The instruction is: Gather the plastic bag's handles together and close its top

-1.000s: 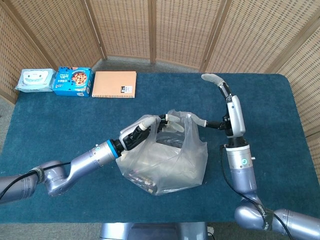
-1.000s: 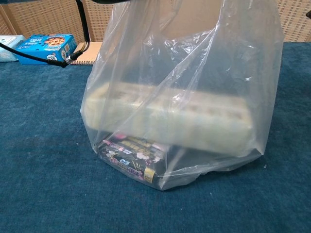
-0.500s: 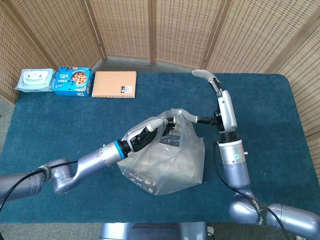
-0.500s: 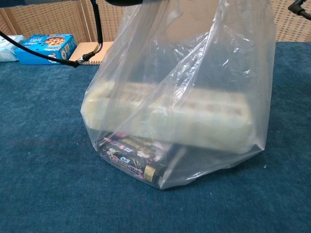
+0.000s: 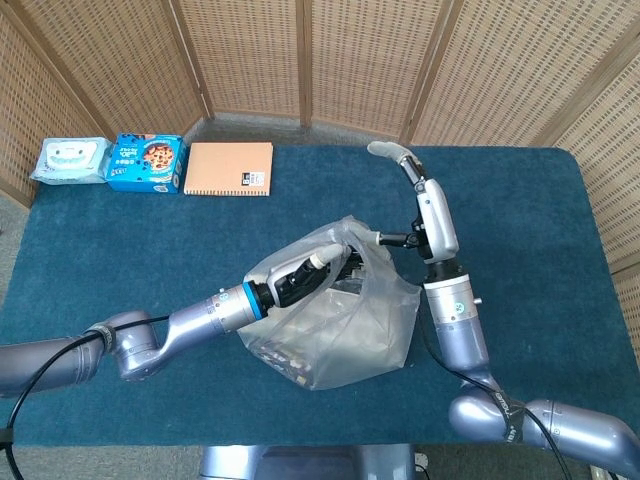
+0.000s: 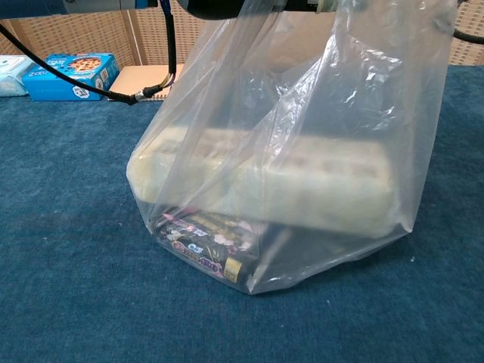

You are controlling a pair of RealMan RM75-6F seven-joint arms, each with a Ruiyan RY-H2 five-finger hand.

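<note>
Bag: a clear plastic bag (image 5: pixel 335 320) stands on the blue bench (image 5: pixel 120 260) near its middle, drawn up tall toward its top (image 6: pixel 302 151).
Bag contents: a long pale block (image 6: pixel 265 185) lies across the inside, resting above a dark printed packet (image 6: pixel 204 249) at the bottom.
Handles: the bag's top film (image 5: pixel 350 232) is bunched up where the two robot hands meet.
Left robot hand: the left robot hand (image 5: pixel 318 268) is at the bag's upper left edge with fingers curled into the film, gripping it.
Right robot hand: the right robot hand (image 5: pixel 385 240) reaches the bunched top from the right; its fingers are in plain sight, spread wide open.
Far edge: a pack of wipes (image 5: pixel 68 160), a blue cookie box (image 5: pixel 146 163) and a brown notebook (image 5: pixel 229 168) lie in a row at the bench's back left, well apart from the bag.
</note>
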